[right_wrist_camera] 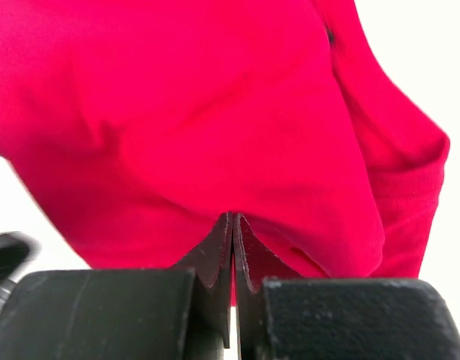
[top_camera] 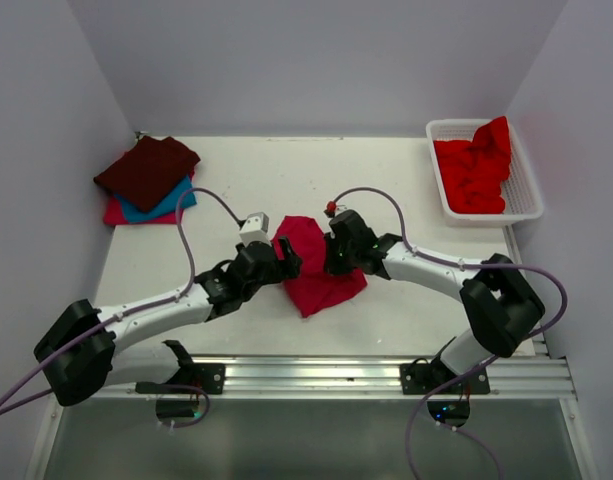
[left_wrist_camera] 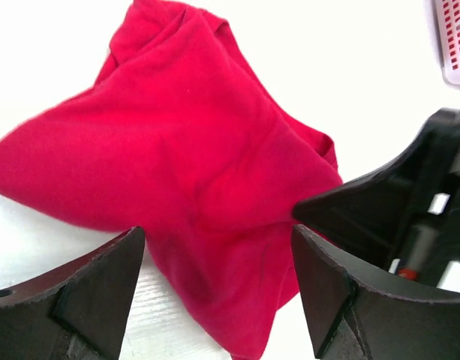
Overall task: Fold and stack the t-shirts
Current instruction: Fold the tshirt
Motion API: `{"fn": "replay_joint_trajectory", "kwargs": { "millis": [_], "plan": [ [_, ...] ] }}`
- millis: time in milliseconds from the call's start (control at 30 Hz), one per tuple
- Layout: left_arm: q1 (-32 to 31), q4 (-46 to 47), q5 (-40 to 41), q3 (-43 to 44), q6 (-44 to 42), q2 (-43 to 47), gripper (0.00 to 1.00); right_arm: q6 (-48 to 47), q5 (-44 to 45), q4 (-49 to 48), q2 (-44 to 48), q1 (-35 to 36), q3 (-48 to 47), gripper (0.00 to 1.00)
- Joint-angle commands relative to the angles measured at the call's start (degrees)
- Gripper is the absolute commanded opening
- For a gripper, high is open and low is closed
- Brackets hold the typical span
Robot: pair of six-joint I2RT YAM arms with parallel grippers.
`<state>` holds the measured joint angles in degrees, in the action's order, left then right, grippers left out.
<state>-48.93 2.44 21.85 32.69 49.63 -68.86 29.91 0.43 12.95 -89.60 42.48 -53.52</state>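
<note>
A crimson-pink t-shirt (top_camera: pixel 311 272) lies bunched in the middle of the table. My left gripper (top_camera: pixel 286 258) is open at its left edge, and in the left wrist view its jaws (left_wrist_camera: pixel 217 240) straddle a hanging fold of the shirt (left_wrist_camera: pixel 184 150) without closing on it. My right gripper (top_camera: pixel 332 254) is shut on the shirt's right edge. In the right wrist view its jaws (right_wrist_camera: pixel 233 219) pinch the cloth (right_wrist_camera: pixel 214 112). A dark maroon shirt (top_camera: pixel 146 168) lies folded on a teal blue one (top_camera: pixel 174 203) and a pink-red one (top_camera: pixel 119 213) at the far left.
A white lattice basket (top_camera: pixel 531 190) at the far right holds bright red shirts (top_camera: pixel 476 170). The right gripper's black body (left_wrist_camera: pixel 387 210) shows close by in the left wrist view. White walls enclose the table on three sides.
</note>
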Motion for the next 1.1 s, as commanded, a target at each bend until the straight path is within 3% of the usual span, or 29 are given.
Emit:
{"fn": "replay_joint_trajectory", "kwargs": {
  "millis": [0, 267, 400, 500, 733, 900, 1067],
  "plan": [
    [-0.3, -10.8, 2.8, 6.2, -3.0, 2.4, 0.82, 2.1, -0.3, -1.7, 1.1, 0.4, 2.1, 0.00],
    [0.2, -6.1, 6.2, 1.9, -5.9, 5.2, 0.86, 5.0, -2.6, -5.7, -1.0, 1.9, 4.7, 0.00],
    [2.2, 6.3, 2.6, -0.5, -13.0, 0.1, 0.81, 5.9, -2.1, -6.0, -1.9, 3.6, 4.7, 0.00],
    [8.3, 17.1, -9.0, -2.0, -15.4, -7.3, 0.67, 6.5, -0.6, -5.7, -2.5, 5.2, 4.5, 0.00],
    [12.4, 22.2, -16.7, 4.9, -18.6, -20.3, 0.00, 7.5, 0.9, -5.2, -3.4, 7.4, 5.3, 0.00],
    [13.1, 19.5, -17.3, 9.7, -19.0, -26.5, 0.00, 7.7, 1.9, -4.0, -2.7, 8.1, 6.8, 0.00],
    [13.7, 13.5, -14.2, 9.9, -16.0, -26.3, 0.00, 7.8, 4.4, -0.2, 1.1, 8.4, 10.1, 0.00]
  ]
}}
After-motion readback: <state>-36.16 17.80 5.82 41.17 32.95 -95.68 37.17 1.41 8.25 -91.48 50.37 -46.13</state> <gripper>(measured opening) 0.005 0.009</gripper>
